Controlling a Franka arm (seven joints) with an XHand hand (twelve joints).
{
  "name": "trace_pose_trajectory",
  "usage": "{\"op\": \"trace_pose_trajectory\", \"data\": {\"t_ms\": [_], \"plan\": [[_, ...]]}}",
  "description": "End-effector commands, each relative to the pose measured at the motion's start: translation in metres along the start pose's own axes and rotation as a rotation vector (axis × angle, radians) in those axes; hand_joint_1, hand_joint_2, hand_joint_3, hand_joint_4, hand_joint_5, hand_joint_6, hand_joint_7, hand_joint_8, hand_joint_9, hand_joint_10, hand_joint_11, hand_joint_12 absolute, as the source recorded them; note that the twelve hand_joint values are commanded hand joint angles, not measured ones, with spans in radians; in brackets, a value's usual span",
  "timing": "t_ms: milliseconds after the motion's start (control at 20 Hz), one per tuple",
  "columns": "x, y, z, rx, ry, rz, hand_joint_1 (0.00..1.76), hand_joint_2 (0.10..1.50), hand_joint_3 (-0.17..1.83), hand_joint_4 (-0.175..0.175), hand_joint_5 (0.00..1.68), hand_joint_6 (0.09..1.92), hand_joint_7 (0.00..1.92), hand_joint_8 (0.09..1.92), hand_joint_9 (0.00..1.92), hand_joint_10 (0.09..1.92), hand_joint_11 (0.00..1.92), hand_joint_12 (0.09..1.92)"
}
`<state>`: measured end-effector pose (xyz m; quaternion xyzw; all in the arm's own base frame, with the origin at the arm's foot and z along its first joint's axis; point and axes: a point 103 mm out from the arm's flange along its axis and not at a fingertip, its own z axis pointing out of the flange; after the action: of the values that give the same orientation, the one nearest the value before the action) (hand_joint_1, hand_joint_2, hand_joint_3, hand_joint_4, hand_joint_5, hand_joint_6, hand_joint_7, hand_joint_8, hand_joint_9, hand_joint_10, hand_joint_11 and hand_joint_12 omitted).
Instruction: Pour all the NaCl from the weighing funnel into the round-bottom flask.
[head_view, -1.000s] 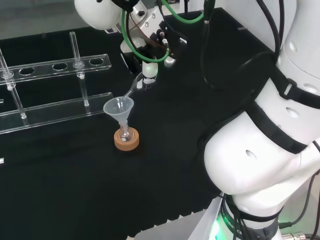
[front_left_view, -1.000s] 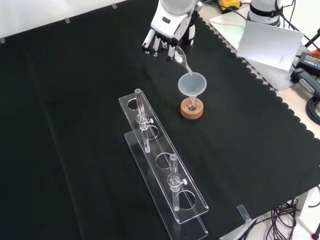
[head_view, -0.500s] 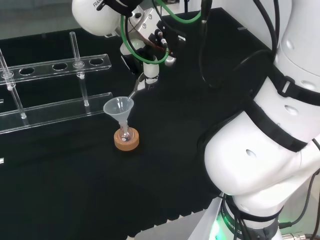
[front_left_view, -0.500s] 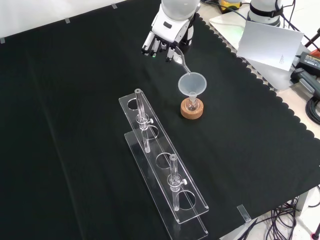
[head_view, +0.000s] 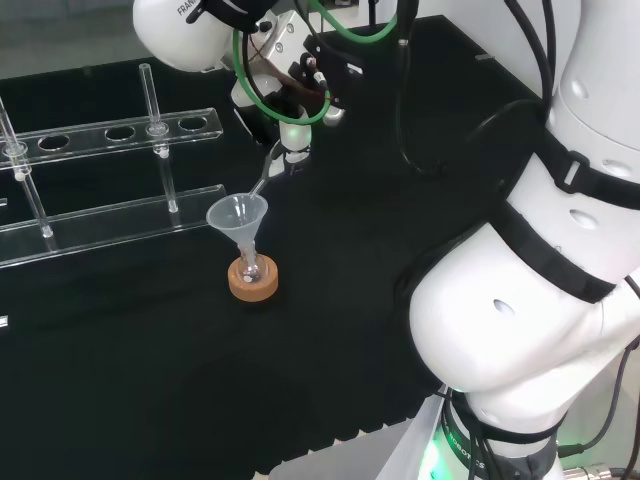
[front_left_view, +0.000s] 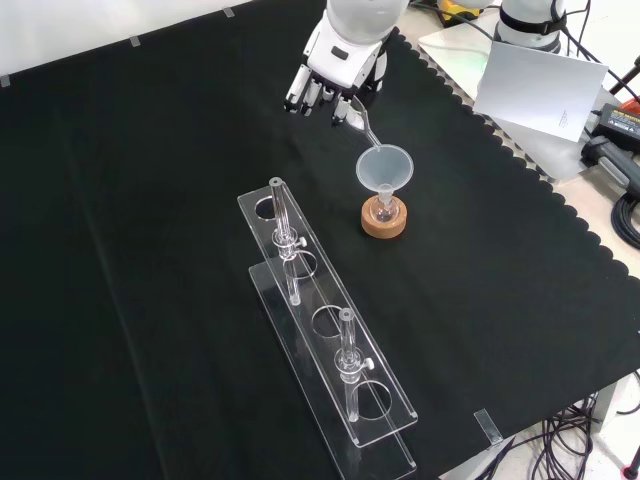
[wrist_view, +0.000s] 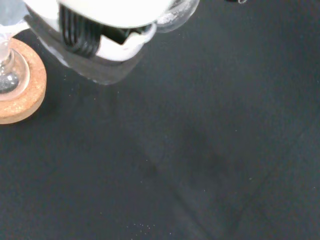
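The weighing funnel (front_left_view: 366, 124), clear glass, is pinched in the hand (front_left_view: 325, 85) & tilted, its thin stem sloping down so the tip sits at/over the rim of a translucent plastic funnel (front_left_view: 384, 168); in head view the same piece (head_view: 262, 180) slants from the fingers (head_view: 294, 139) down to that funnel's rim (head_view: 238, 213). Can't tell if any NaCl is left in it. Plastic funnel stands upright w/ its stem in the neck of the round-bottom flask (front_left_view: 383, 210), which sits on a cork ring (front_left_view: 385, 224) on the black cloth (front_left_view: 150, 200); in wrist view the flask (wrist_view: 9, 80) & cork ring (wrist_view: 22, 95) show close up, flask bulb looks greyish inside, contents unclear. Nearest other ware: a clear acrylic test-tube rack (front_left_view: 330, 350), near the flask in front view, to its left & lower, w/ two upright clear tubes, not touching the stand. Nothing stands betw. hand & funnel. At front view's upper right, off the cloth, a white sheet (front_left_view: 540, 85) & cables. Fingers curled together, clamped on the weighing funnel's wide end; hand is above & beyond the flask in front view.
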<state>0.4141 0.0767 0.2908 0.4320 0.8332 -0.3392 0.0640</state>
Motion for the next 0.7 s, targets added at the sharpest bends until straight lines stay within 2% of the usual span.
{"op": "trace_pose_trajectory", "data": {"t_ms": [50, 350, 500, 600, 700], "plan": [[0.005, 0.001, -0.003, 0.009, -0.048, -0.025, 1.12, 0.78, 0.33, 0.175, 1.44, 0.23, 1.63, 0.11, 1.0, 0.23, 0.0, 1.55], [0.007, 0.003, -0.011, -0.002, -0.108, -0.053, 1.12, 0.78, 0.33, 0.175, 1.43, 0.23, 1.63, 0.11, 1.0, 0.23, 0.0, 1.55], [0.007, 0.007, -0.017, -0.008, -0.161, -0.067, 1.12, 0.78, 0.33, 0.175, 1.43, 0.24, 1.63, 0.11, 1.0, 0.23, 0.0, 1.55], [0.007, 0.01, -0.022, -0.004, -0.149, -0.048, 1.12, 0.78, 0.33, 0.175, 1.43, 0.24, 1.63, 0.11, 1.0, 0.23, 0.0, 1.55], [0.013, 0.011, -0.029, -0.008, -0.158, -0.055, 1.12, 0.78, 0.33, 0.175, 1.43, 0.24, 1.63, 0.11, 1.0, 0.23, 0.0, 1.55]]}}
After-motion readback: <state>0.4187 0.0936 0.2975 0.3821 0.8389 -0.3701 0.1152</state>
